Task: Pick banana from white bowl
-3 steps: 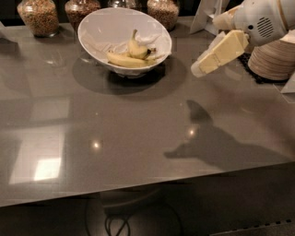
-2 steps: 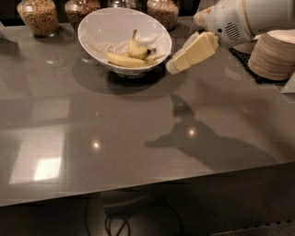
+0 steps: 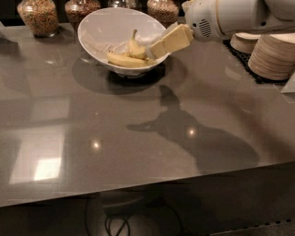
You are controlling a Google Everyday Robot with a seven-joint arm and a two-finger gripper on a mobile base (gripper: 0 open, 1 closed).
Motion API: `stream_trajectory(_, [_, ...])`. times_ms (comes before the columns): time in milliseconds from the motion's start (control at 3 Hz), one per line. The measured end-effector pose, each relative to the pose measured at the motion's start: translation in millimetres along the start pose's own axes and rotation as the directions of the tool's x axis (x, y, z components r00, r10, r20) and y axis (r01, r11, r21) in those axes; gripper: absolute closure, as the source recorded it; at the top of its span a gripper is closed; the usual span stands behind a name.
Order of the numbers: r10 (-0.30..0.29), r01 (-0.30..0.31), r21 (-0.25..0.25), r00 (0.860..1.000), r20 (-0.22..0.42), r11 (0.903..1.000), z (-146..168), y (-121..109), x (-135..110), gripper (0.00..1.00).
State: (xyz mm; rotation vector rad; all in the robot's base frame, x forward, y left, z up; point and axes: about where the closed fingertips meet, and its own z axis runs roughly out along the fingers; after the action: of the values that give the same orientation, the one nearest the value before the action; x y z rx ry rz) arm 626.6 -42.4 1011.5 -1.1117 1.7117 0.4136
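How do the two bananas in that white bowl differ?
The banana is shorter and stubbier; the longer banana is slender. The banana leans with its stem pointing up; the longer banana lies flat in the white bowl. The banana sits nearer the claw, which hangs at the bowl's right rim. Both are yellow.

The white arm enters at the upper right edge and lies nearly level. Its rounded wrist housing sits up and right of the jaws. The pale yellow gripper slants down-left from the wrist, at upper centre.
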Motion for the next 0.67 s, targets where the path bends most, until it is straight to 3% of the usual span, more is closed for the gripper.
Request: stream_trajectory(667, [0.030,-0.030,0.030,0.999,-0.010,0.9991,11.3,-10.4,-7.0,0.00])
